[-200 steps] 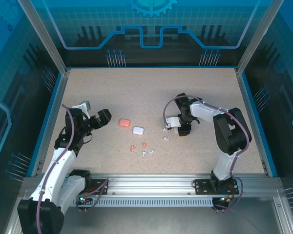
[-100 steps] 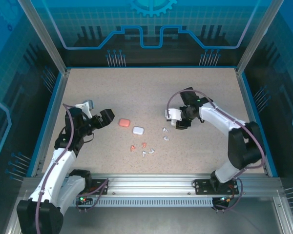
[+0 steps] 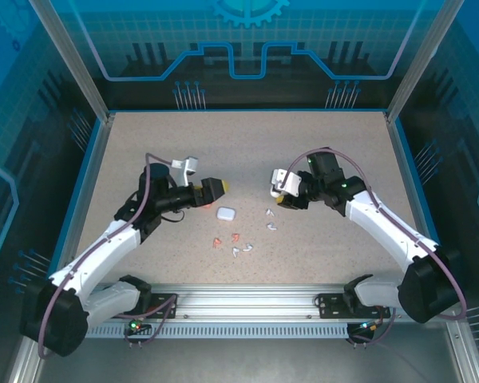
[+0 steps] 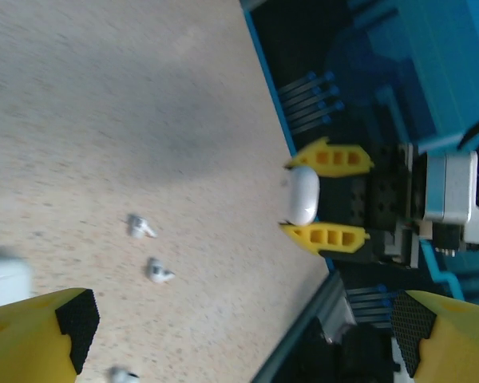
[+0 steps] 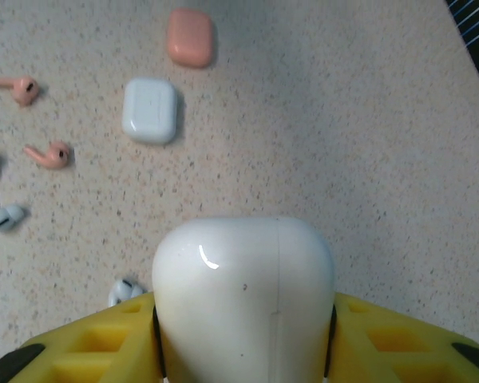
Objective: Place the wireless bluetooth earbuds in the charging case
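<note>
Yellow fingers (image 4: 36,335) of your left gripper (image 3: 214,188) spread wide, empty; beyond them, white earbuds (image 4: 140,227) loose on speckled table (image 4: 104,80); farther across, your right gripper (image 4: 313,197) pinches white charging case (image 4: 302,194) between its tips; from right wrist: salmon earbuds (image 5: 49,154) and more white ones scattered left of held case; second white case (image 5: 150,109) lying closed past them; salmon case (image 5: 190,37) farthest, closed too; both cases apart from earbuds; all earbuds you see lie on table, outside cases
</note>
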You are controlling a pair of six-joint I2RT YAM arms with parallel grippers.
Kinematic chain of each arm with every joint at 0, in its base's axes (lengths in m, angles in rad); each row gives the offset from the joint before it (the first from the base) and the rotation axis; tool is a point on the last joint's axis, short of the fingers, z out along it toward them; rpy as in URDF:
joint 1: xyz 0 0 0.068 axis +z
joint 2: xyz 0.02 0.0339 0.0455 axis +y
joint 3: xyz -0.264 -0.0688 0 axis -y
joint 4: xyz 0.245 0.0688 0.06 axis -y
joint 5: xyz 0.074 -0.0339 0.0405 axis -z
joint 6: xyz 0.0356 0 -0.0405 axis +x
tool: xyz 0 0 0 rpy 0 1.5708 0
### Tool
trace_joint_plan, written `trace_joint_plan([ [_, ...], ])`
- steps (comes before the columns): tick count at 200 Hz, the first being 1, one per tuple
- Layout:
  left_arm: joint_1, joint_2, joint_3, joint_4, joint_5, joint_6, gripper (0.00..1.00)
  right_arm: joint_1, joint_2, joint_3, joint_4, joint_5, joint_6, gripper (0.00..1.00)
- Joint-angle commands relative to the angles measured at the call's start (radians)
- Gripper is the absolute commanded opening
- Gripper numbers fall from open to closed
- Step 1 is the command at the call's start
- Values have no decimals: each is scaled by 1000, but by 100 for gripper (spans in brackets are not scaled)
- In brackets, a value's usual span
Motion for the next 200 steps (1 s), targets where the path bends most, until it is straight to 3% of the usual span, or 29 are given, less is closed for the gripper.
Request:
trace_joint_plan([
  [1,-55,50,45,90,51,-59,97,33,-32,-18,68,-37,57,46],
  [32,-106,127,77,142,67,-70,96,60,-27,-19,65,-39,68,46],
  [92,-175,272,149,218,92,-87,84,92,-26,-15,76,-39,82,46],
  [200,-242,395,186,265,69,-100,55,112,-14,-1,69,-31,81,46],
])
